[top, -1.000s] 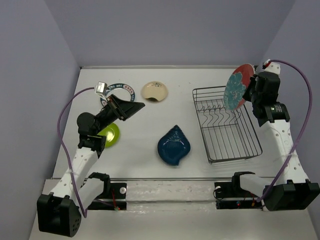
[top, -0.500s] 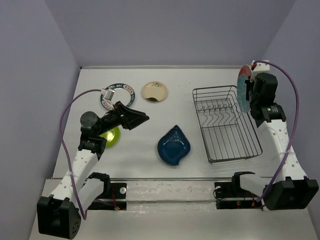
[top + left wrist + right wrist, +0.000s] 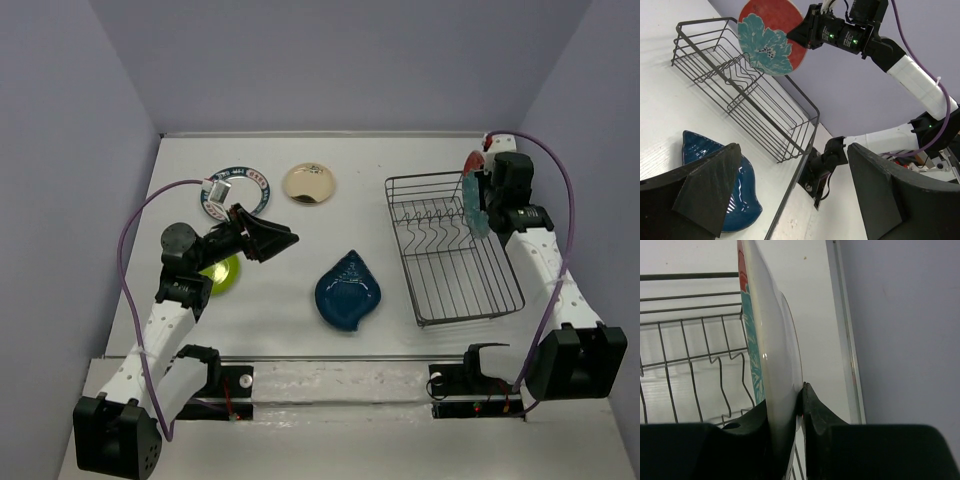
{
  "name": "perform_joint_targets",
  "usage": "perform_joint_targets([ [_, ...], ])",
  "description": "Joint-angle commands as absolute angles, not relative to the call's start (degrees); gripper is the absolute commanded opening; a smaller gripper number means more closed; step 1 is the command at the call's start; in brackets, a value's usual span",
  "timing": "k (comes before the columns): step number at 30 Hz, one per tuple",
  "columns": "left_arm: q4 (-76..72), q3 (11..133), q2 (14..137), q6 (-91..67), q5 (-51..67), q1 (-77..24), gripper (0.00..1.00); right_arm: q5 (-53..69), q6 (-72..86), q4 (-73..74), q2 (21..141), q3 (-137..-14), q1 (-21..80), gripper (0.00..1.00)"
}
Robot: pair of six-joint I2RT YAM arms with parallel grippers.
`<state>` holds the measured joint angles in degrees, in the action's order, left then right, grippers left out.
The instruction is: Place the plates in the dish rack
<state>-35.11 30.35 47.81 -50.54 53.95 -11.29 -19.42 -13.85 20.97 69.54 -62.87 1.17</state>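
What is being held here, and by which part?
The right gripper clamps the red-and-teal plate by its rim, over the dish rack. The left gripper holds nothing.

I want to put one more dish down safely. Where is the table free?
Bare table lies between the gold plate and the dish rack, and near the front edge left of the blue leaf plate. Crowded at left: lettered plate, lime plate, left fingers.

Rack tines (image 3: 436, 215) below red plate (image 3: 468, 200)
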Motion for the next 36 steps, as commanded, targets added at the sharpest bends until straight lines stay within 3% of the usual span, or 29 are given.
perform_joint_targets([
  [1,-35.60,30.76,47.02,-49.04,54.32,-11.69,0.99,-20.13,-13.10,8.61,67.85,-63.47,0.97,0.07],
  [15,-28.05,29.44,46.93,-44.48,49.05,-11.69,0.99,-19.78,-5.72,4.23,68.29,-55.38,0.97,0.07],
  [19,-18.93,30.50,45.62,-39.12,43.08,-11.95,0.99,-20.04,-3.34,2.82,68.12,-53.45,0.97,0.14],
  [22,-14.43,30.59,43.07,-36.48,36.32,-13.61,0.99,-20.56,-1.15,2.55,68.29,-52.56,0.44,0.28],
  [23,-13.81,30.50,42.20,-36.21,33.51,-14.41,0.99,-21.44,-0.27,2.55,68.64,-52.12,0.44,0.37],
  [24,-12.67,30.41,42.01,-35.86,32.09,-16.42,0.99,-22.14,2.35,2.55,68.82,-51.95,0.44,0.54],
  [26,-11.78,30.41,42.10,-35.77,27.71,-18.88,0.99,-21.80,3.60,2.55,68.64,-51.59,0.44,0.73],
  [32,-10.11,28.74,43.85,-35.77,15.76,-28.89,0.96,-24.34,6.85,5.71,67.50,-53.87,0.44,0.93],
  [36,-11.95,26.37,48.24,-36.82,6.69,-36.20,0.90,-26.28,8.70,11.14,66.01,-56.95,0.44,0.95],
])
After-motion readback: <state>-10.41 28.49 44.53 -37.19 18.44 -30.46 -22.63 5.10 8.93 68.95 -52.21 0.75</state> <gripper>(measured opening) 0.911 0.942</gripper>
